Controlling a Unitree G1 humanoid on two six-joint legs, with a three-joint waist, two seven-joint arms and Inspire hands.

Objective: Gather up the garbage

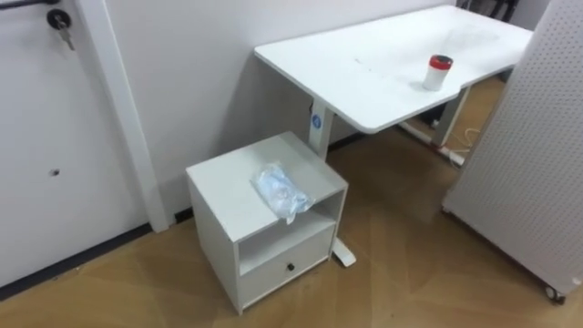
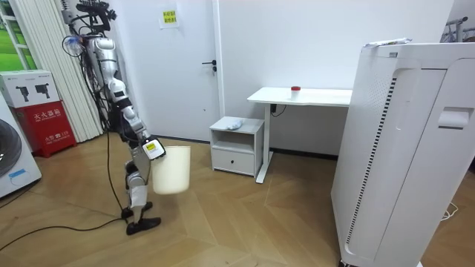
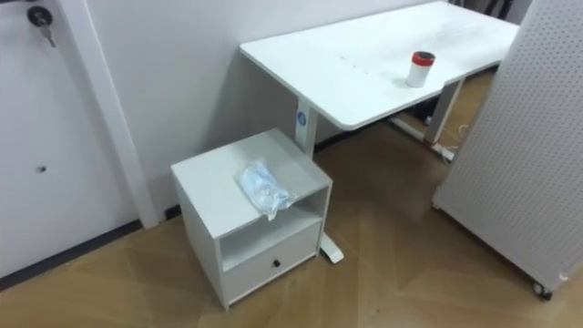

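Right hand (image 2: 152,148) at white bin (image 2: 171,169): fingers too small to read. Tabletop (image 1: 383,64) far corner hidden behind perforated panel (image 1: 537,137); panel cut by right edge. Bag (image 2: 233,124) on nightstand (image 2: 237,141): tiny blur in room view.

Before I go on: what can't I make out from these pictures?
Room view: how the hand meets the white bin: too small to tell.
Room view: the bin's inside, seen side-on.
Eye views: what is in the crumpled plastic bag on the nightstand: folds hide it.
Eye views: what the nightstand's drawer holds: it is shut.
Eye views: what is in the red-lidded cup on the desk: the lid is on.
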